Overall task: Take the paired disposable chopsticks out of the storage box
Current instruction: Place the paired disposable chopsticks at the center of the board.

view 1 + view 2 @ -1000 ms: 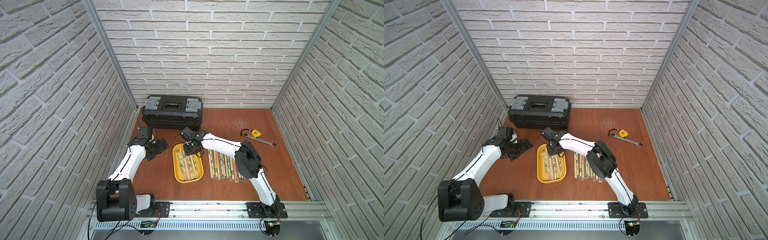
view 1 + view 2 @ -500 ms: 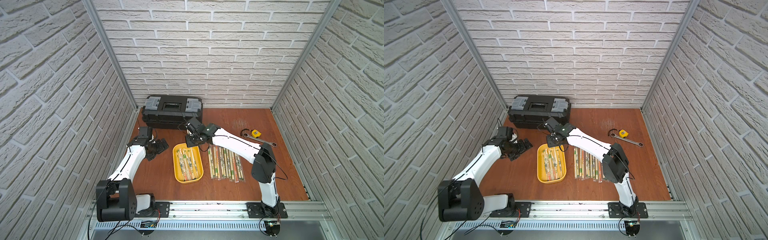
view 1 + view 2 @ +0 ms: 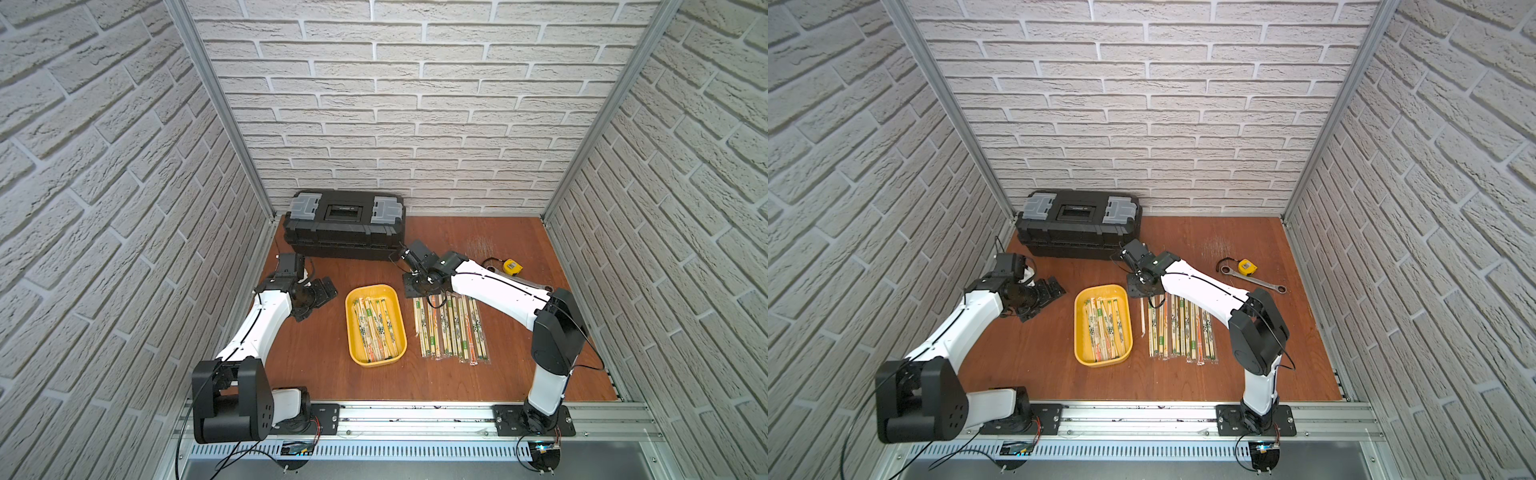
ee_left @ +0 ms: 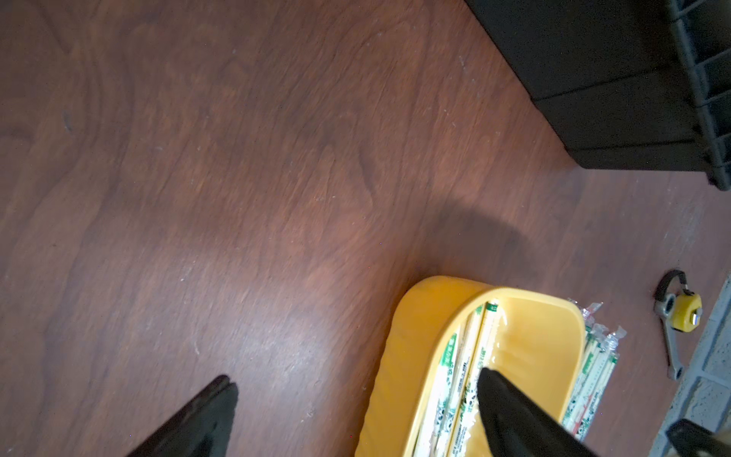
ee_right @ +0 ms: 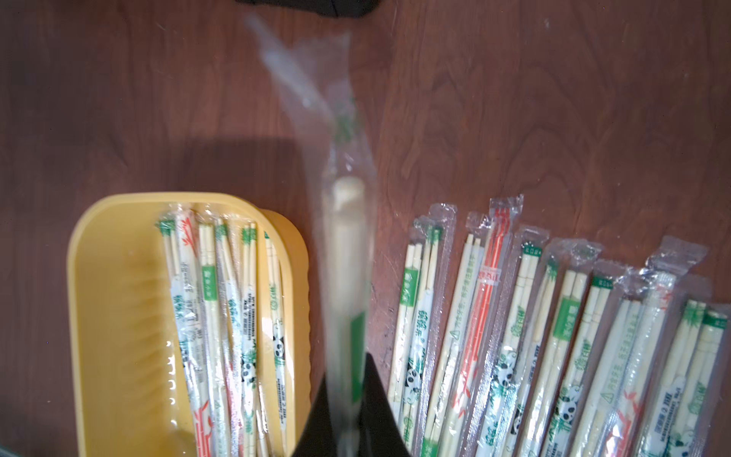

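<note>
Pair (image 5: 348, 277) clamped in your right claw (image 5: 348, 380) hung between storage box (image 5: 118, 277) and row (image 5: 553, 316), likely bound there; left claw (image 4: 356, 378) gaped idle.

The left arm (image 3: 266, 320) and right arm (image 3: 494, 291) have white shells, black round joints and thin black cables.

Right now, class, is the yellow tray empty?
No, several sleeved chopstick pairs lie side by side inside the tray.

2 top views look steeply down on the whole table (image 3: 457, 382); 2 close wrist views share the storage box (image 4: 399, 356).
</note>
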Available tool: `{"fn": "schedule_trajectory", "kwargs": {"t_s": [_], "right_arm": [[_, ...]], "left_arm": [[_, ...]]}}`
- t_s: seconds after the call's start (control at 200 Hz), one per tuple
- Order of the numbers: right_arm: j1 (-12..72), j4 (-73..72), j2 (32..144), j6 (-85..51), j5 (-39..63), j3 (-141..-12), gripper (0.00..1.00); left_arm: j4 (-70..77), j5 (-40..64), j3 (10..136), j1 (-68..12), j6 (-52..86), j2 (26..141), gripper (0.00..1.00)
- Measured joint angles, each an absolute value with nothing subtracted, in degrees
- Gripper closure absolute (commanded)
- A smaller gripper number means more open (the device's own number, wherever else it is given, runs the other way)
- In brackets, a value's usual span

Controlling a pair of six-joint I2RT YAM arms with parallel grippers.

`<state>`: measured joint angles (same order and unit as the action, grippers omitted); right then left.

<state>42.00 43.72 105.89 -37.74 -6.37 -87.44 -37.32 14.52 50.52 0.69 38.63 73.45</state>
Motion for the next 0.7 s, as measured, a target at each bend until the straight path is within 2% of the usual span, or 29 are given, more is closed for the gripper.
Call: {"fn": "schedule_trajectory", "kwargs": {"t_s": [0.7], "right_arm": [[44.2, 42.3, 114.2, -40.1, -6.6, -85.4, 0.92]], "left_arm": [[-37.3, 14.7, 50.5, 0.7, 38.7, 72.6, 0.02]]}}
